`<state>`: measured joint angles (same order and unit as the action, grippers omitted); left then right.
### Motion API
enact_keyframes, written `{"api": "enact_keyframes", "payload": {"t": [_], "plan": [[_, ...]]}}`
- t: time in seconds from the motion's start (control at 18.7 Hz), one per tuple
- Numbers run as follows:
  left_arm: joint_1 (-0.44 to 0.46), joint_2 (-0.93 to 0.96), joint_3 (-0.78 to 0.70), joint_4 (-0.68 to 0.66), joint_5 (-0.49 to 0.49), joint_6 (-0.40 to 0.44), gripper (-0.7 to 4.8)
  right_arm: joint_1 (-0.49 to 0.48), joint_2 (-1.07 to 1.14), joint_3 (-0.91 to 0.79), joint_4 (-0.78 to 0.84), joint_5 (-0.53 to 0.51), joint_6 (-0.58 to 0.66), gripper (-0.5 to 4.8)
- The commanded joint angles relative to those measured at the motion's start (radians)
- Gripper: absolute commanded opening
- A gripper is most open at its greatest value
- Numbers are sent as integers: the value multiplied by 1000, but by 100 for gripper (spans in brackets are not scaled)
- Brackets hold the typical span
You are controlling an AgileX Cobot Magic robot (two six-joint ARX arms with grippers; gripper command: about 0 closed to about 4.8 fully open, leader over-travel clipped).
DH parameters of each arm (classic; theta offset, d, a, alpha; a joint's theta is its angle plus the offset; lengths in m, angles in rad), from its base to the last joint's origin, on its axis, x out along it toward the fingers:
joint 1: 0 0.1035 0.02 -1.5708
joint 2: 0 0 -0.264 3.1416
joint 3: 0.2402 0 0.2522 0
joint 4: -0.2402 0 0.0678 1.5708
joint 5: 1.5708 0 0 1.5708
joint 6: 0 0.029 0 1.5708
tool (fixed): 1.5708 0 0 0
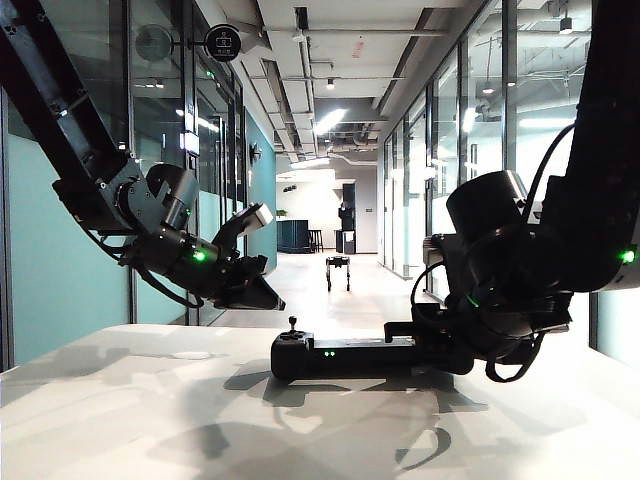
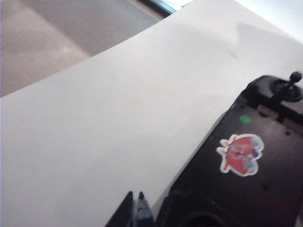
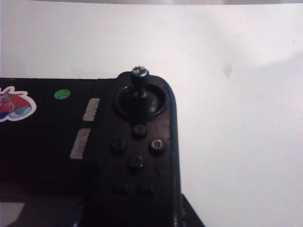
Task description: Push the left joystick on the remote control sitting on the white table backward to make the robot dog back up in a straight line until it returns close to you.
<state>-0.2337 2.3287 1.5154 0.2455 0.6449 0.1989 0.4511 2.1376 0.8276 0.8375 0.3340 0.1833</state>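
Both tools beside remote control.

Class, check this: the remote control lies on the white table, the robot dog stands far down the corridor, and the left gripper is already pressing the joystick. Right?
One error: the left gripper hangs above the white table, clear of the left joystick, as the exterior view shows. The remote control and robot dog are as stated.

Glass-walled corridor, ceiling lights

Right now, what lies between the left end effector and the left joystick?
Nothing: in the exterior view, only open air above bare white table separates the left end effector from the left joystick.
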Motion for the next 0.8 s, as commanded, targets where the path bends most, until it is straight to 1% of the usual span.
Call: {"api": "enact_keyframes", "payload": {"t": [0.05,0.16,0.32,0.43,0.8], "plan": [[-2,21,25,9,12,11,-6,1,-6,4,27,7,4,198],[-6,30,31,5,15,11,-6,1,-6,4,27,7,4,198],[-15,30,32,5,51,15,-6,1,-6,4,27,7,4,198],[-23,35,39,-5,70,33,-6,1,-6,4,27,7,4,198],[-32,47,42,-5,77,38,-6,1,-6,4,27,8,9,198]]}}
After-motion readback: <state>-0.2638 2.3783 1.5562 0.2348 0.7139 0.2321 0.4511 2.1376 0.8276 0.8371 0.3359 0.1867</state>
